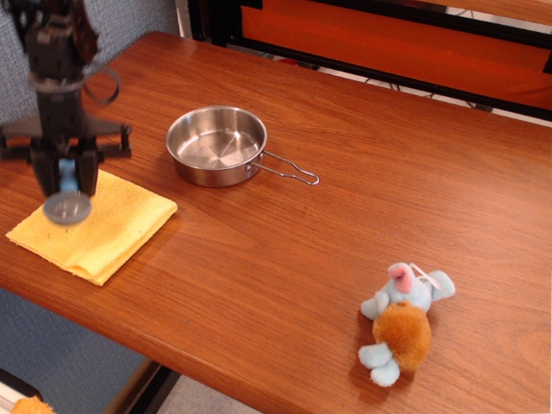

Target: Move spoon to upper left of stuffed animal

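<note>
The spoon (66, 197) is in my grasp, its grey bowl hanging just above the yellow cloth (103, 233) and its light-blue handle pinched between my fingers, a bit blurred in this view. My gripper (65, 177) is clamped on that stubby handle, jaws drawn in tight around it, at the far left edge of the wooden table (345, 172). So the pick looks done: the spoon appears clear of the cloth, though the blur keeps me from being sure how clear. The whole carry is left. The stuffed animal (402, 321) lies on its side well apart from me, near the front right of the table, and the spot to its upper left is bare wood. The steel pan (216, 145) with its wire handle sits between here and there, slightly behind the straight line, so I judge I can pass in front of it.
</note>
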### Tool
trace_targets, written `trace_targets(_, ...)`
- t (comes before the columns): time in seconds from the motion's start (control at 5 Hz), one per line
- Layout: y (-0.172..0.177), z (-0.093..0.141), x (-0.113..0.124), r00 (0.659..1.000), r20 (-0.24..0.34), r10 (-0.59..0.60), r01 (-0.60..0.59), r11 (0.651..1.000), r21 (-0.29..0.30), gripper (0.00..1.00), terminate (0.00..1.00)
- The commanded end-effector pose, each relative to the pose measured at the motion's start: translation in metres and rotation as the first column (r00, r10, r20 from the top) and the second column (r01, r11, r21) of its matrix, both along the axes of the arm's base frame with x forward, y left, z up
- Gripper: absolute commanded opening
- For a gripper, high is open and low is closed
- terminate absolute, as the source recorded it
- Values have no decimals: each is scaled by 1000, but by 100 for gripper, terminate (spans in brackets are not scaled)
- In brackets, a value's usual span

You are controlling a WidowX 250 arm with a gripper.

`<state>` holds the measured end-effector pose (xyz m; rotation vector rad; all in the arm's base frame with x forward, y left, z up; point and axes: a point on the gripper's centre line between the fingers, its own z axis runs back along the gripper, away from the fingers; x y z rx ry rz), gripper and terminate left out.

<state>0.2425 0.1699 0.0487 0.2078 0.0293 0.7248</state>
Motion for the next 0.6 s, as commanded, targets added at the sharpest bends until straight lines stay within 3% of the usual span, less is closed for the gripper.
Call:
trace_targets(0.0,-28,79,16,995,95,-34,16,984,177,0,0)
trace_targets(0.2,-75,98,28,974,161,-159,129,976,177,0,0)
trace_targets(0.4,-122,104,39,934,229,-276,258,960,105,0,0)
